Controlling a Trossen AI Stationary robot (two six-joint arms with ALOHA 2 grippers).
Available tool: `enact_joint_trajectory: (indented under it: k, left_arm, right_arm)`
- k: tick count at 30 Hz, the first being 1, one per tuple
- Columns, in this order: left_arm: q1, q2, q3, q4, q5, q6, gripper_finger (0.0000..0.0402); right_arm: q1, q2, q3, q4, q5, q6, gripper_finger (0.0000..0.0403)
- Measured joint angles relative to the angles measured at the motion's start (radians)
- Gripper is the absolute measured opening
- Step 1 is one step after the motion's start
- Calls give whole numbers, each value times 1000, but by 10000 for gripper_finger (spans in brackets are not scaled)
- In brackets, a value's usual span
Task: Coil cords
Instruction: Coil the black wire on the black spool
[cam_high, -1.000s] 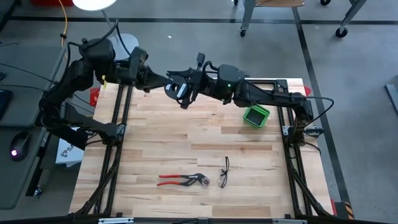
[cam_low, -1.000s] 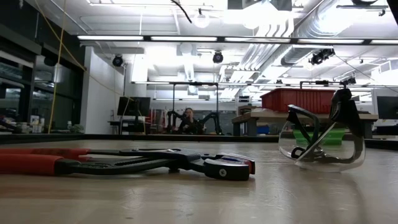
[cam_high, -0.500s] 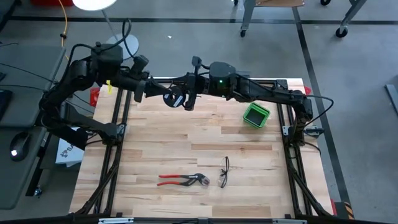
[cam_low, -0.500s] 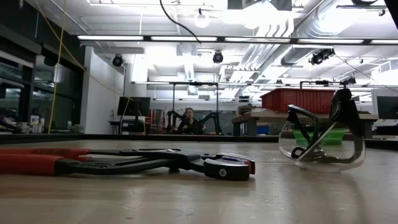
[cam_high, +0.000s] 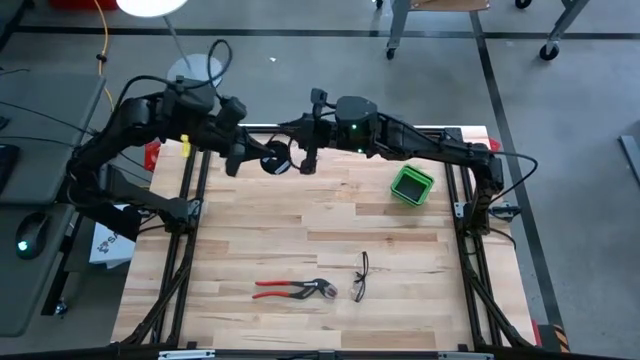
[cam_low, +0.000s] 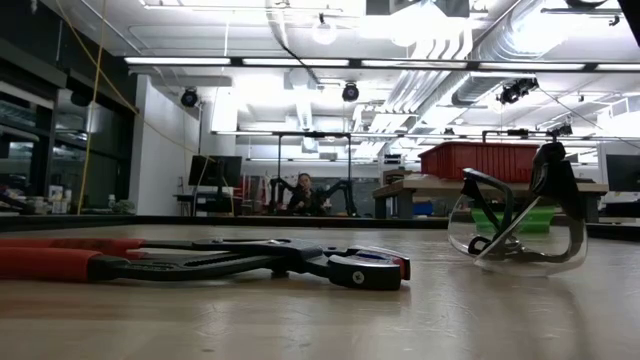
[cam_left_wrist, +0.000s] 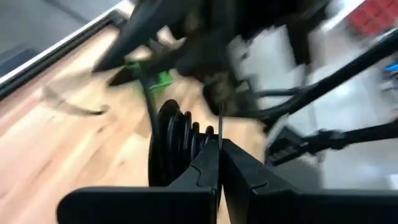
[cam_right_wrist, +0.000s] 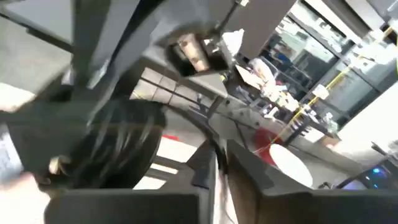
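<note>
A: The cord (cam_high: 272, 160) is hanging as a small black coil above the worktop's (cam_high: 330, 225) far edge, between both arms. The left tool (cam_high: 243, 160) is pinching its thin strand.

B: And the right tool (cam_high: 300, 158) is nearly pressed together beside it. Keeping loops even and tension gentle looks wise; the cable's thin, limp, rubbery.

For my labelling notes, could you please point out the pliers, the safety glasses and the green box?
pliers (cam_high: 290, 289), high view, on the red handles.
safety glasses (cam_high: 361, 277), high view, on the frame.
green box (cam_high: 411, 186), high view, on its rim.
</note>
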Motion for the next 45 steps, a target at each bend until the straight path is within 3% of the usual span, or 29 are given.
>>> enact_joint_trajectory:
  k: [9, 17, 31, 40, 45]
  left_arm:
    - [-3, 30, 0, 9, -116, 143, 0]
    - [-23, 25, 2, -3, -407, 292, 0]
    - [-135, 25, 2, 40, -724, 600, 0]
    - [-200, 25, 2, 37, -891, 776, 0]
    - [-215, 21, 3, 36, -889, 742, 0]
  right_arm:
    - [-34, -4, 1, -37, 10, 7, 74]
    - [-52, -2, 1, -58, 7, 49, 75]
    - [-65, -1, 0, -92, 14, 124, 75]
    - [-64, 0, -1, -99, 32, 129, 75]
    - [-64, -1, -1, -106, 35, 122, 66]
